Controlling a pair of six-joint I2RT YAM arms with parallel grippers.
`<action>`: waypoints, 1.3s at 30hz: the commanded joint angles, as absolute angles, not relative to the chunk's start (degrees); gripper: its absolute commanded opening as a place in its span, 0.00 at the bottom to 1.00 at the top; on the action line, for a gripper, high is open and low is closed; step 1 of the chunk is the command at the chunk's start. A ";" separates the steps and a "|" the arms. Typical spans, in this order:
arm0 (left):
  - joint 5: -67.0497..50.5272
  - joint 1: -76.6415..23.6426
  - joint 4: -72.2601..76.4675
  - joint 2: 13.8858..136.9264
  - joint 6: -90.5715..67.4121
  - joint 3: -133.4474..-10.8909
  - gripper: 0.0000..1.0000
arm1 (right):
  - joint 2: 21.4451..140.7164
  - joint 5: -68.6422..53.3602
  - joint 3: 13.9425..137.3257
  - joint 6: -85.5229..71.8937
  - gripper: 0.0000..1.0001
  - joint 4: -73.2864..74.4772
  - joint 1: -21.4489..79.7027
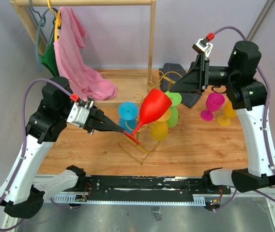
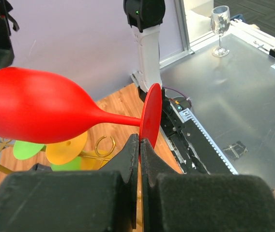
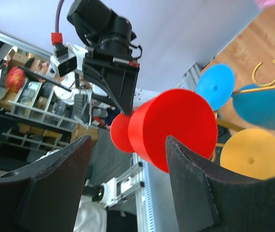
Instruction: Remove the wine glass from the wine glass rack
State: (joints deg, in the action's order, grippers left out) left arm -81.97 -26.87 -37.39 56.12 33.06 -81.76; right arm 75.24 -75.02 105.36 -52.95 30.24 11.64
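Removal judged nearly complete: red wine glass pinched by its foot in the clenched left hand, slanted above the wine glass rack, bowl toward the right hand, apparently free of the hooks. Right hand spread, gripping nothing, near the bowl rim; contact not confirmable. Left to do: carry clear and set down. Keep the foot off the rack base, close by in the top view. Avoid the blue glass and yellow glass hanging close beneath the stem. Prefer bare desk toward the near edge; pink glass standing at right
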 commanded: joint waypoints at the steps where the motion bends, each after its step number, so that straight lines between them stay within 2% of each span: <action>1: -83.30 -27.52 -36.48 54.91 34.97 -80.90 0.00 | 74.48 -77.27 101.22 -53.49 0.63 30.40 15.60; 14: -82.96 -28.52 -36.52 53.37 37.70 -77.98 0.00 | 77.48 -77.97 102.89 -52.00 0.61 32.71 24.08; 17: -82.00 -28.66 -36.53 53.48 40.10 -77.37 0.00 | 78.23 -78.22 103.41 -50.73 0.58 35.21 25.78; 22: -81.12 -28.83 -36.47 53.67 42.49 -76.66 0.00 | 78.20 -78.33 102.45 -49.58 0.40 37.97 27.73; 26: -79.83 -29.04 -36.47 52.74 44.87 -75.03 0.00 | 76.97 -78.49 100.63 -49.40 0.03 38.23 28.46; 31: -76.18 -29.36 -36.56 51.16 50.27 -74.04 0.00 | 76.53 -78.92 101.63 -49.96 0.01 36.72 29.87; 32: -74.71 -29.36 -36.63 50.70 51.75 -74.27 0.04 | 76.74 -79.00 103.04 -50.12 0.01 36.67 30.10; 36: -71.01 -29.36 -36.73 51.62 52.07 -78.74 0.42 | 78.67 -79.27 113.43 -51.05 0.01 36.73 29.31; 38: -69.76 -29.36 -36.80 52.38 50.30 -81.28 0.73 | 79.40 -78.79 119.24 -51.71 0.01 36.75 26.22; 39: -69.30 -29.36 -36.82 52.66 49.86 -82.12 0.80 | 79.52 -78.68 121.30 -51.90 0.01 36.70 23.77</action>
State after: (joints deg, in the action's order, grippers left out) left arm -73.41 -29.06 -37.60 51.90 49.89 -77.65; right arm 80.16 -77.52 111.63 -50.98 38.44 27.20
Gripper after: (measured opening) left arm 0.665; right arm 0.032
